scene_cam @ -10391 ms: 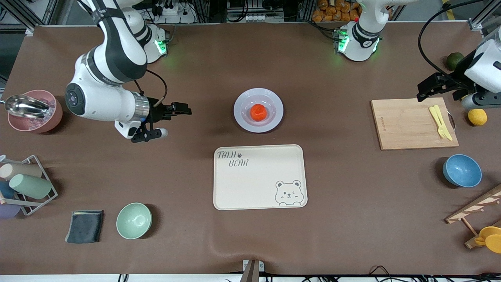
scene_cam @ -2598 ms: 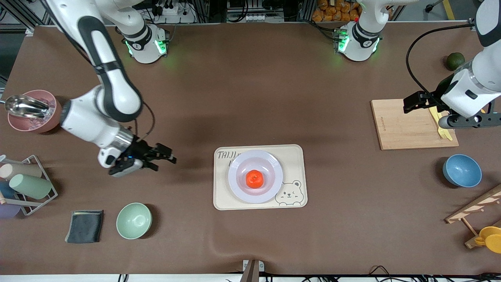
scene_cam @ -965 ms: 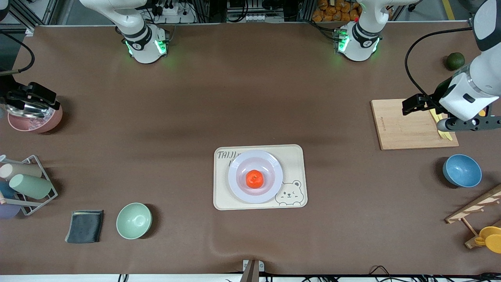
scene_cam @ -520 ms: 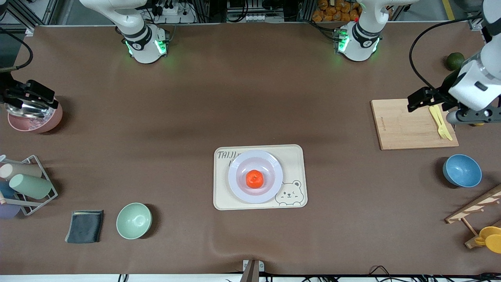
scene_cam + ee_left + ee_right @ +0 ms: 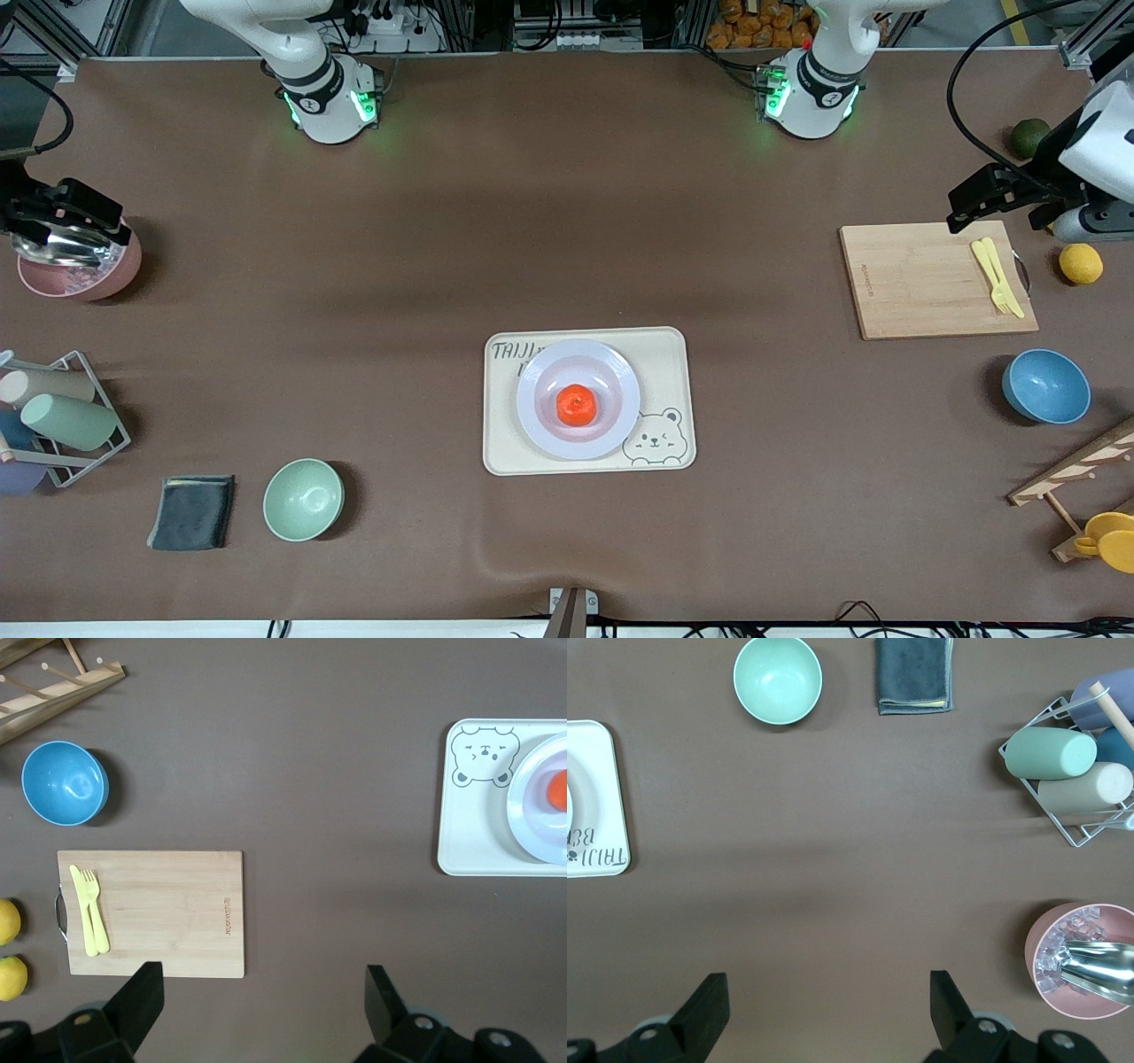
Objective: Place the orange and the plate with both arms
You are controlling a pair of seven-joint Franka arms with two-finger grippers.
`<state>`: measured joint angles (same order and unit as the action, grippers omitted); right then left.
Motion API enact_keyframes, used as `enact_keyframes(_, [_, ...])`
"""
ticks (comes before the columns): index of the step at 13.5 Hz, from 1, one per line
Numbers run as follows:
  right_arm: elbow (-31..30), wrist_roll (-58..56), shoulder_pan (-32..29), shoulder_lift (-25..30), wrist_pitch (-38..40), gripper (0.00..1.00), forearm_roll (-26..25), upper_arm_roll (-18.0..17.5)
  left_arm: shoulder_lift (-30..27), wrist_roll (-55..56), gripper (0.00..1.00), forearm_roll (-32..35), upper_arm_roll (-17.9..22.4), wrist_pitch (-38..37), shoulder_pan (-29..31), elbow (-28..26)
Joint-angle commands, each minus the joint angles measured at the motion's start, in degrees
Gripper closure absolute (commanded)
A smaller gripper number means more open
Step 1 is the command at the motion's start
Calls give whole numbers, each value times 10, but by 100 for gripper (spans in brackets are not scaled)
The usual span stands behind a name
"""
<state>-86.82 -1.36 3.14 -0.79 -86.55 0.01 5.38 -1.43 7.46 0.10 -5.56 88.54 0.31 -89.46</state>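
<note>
Nearest the front camera, mid-table: the cream rectangular bear-print tray (image 5: 588,401) carries the round pale lavender-white plate (image 5: 578,400), and the small red-orange orange (image 5: 578,405) sits in the plate's sunken centre. Some ten seconds ago plate and orange lay on the bare brown table (image 5: 567,221), farther from the camera than the tray. Over the last second neither has shifted. Judgement: placement is done; what remains is retreat.

Farther back, both arms have drawn off to the table's ends. Right gripper (image 5: 66,213) hangs over the pink bowl with the metal scoop (image 5: 71,257), where it was a second ago; empty, fingers (image 5: 709,1005) spread wide in its wrist view. Left gripper (image 5: 988,190) was over the yellow fork on the pale wooden cutting board (image 5: 939,279) a second ago and has since lifted toward the board's farther edge, uncovering a yellow lemon (image 5: 1081,263) beside the board. It is also spread and holds nothing, as its fingers (image 5: 142,997) show.

Hard to make out:
- The plate covers part of the tray's lettering.
- Left wrist view cuts off about half of the plate (image 5: 540,797) and orange (image 5: 558,790) at the frame edge.
- Right wrist view catches only the tray's lettered end (image 5: 598,797).
- Most of the right arm lies outside the front view.
- The dark green round fruit (image 5: 1030,137) is partly masked by the left arm.
</note>
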Motion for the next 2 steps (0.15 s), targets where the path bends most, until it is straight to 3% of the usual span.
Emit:
enact_keyframes(1, [-6,12,2,13,4,0,-12,-3,2,-8,0,0,-1,-8,10,17])
enact_keyframes(2, [-6,10,2,13,6,0,-12,-2,4,-5,0,-1,-1,-8,11,17])
